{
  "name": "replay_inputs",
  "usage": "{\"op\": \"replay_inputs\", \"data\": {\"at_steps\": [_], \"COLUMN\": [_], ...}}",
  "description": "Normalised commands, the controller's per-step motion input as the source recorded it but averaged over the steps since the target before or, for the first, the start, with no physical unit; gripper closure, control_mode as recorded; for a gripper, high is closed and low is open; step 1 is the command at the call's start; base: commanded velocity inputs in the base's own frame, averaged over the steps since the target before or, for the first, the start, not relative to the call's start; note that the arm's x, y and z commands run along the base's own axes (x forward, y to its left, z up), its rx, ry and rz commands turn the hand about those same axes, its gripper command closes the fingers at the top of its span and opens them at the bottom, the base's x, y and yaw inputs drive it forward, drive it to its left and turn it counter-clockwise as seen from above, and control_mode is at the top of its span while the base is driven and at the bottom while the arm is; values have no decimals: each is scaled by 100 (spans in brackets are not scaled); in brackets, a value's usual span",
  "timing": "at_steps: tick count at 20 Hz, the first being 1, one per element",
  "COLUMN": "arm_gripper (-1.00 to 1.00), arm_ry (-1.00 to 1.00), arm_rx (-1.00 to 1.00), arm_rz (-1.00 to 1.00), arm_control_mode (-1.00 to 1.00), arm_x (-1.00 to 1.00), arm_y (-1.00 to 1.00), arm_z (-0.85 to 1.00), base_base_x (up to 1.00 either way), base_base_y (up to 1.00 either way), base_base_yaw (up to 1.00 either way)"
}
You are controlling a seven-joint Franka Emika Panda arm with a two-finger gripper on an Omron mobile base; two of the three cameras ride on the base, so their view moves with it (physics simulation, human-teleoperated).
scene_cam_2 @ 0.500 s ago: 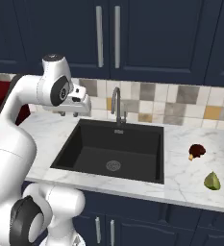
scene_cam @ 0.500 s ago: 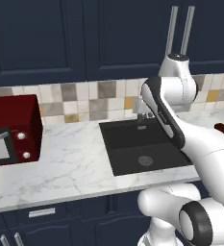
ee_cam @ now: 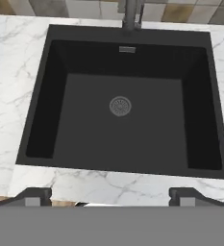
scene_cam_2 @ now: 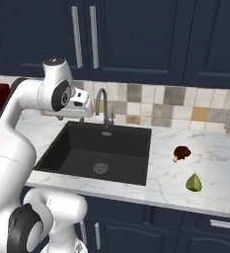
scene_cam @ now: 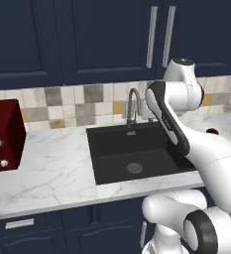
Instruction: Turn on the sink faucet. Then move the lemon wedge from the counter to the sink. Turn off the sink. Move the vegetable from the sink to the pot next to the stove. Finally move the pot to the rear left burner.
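Observation:
The sink faucet (scene_cam_2: 104, 106) stands upright at the back of the black sink (scene_cam_2: 57, 143), and no water shows at its spout. My gripper (scene_cam_2: 87, 112) hangs in front of the basin, over the counter's front edge, jaws wide open and holding nothing. In the hand view my gripper (ee_cam: 111, 198) looks down on the sink (ee_cam: 46, 96), its round drain (ee_cam: 120, 106) and the faucet (ee_cam: 131, 12) base. The lemon wedge (scene_cam_2: 194, 183) lies on the counter (scene_cam_2: 220, 163) right of the sink. The pot and the stove are out of view.
A dark reddish-brown lump (scene_cam_2: 181, 153) lies on the counter behind the wedge. A red microwave (scene_cam: 3, 134) stands at the far left. Dark blue cabinets (scene_cam: 87, 39) hang over the tiled backsplash. My own arm (scene_cam: 186, 144) covers the sink's right side in the left base view.
The whole scene has slid left in both base views, so the base has driven to the right. The faucet now stands closer to my gripper. The jaws stay open.

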Motion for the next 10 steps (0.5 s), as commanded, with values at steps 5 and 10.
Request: {"op": "replay_inputs", "data": {"at_steps": [5,10], "arm_gripper": [-100,-100], "arm_ry": [0,0], "arm_rx": [0,0], "arm_rz": [0,0], "arm_control_mode": [100,100], "arm_x": [0,0], "arm_y": [0,0], "arm_z": [0,0], "base_base_x": [9,26], "base_base_y": [-64,-57], "base_base_yaw": [0,0]}}
